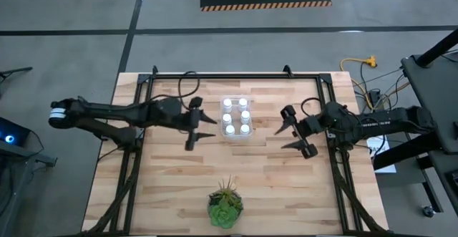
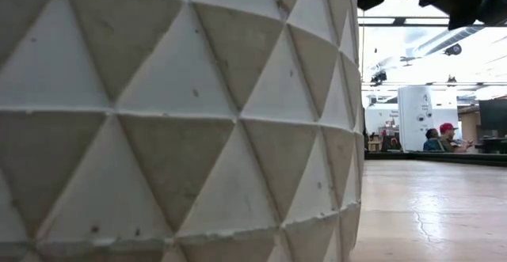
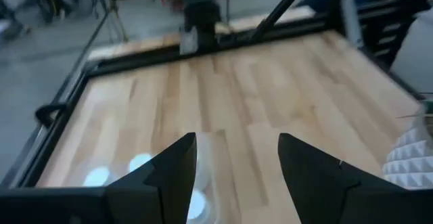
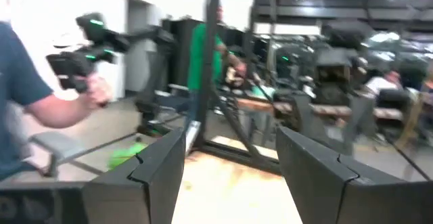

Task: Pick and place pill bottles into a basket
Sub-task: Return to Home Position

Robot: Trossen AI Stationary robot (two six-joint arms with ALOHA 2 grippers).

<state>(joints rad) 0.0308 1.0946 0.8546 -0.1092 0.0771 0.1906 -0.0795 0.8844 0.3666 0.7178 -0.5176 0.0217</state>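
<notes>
Six white pill bottles (image 1: 236,116) stand upright in two rows inside the clear basket (image 1: 237,137) at the table's middle, toward its far side. Some of their caps show blurred in the left wrist view (image 3: 139,162). My left gripper (image 1: 202,128) is open and empty just left of the basket. My right gripper (image 1: 286,135) is open and empty to the basket's right, apart from it. Each gripper's open fingers show in its own wrist view, left (image 3: 237,163) and right (image 4: 230,163).
A green spiky plant (image 1: 225,202) in a white faceted pot (image 2: 174,119) stands at the table's near edge and fills most of the low view. A black frame (image 1: 236,75) runs along the table's far side. A person's arm (image 4: 40,109) shows beyond the table.
</notes>
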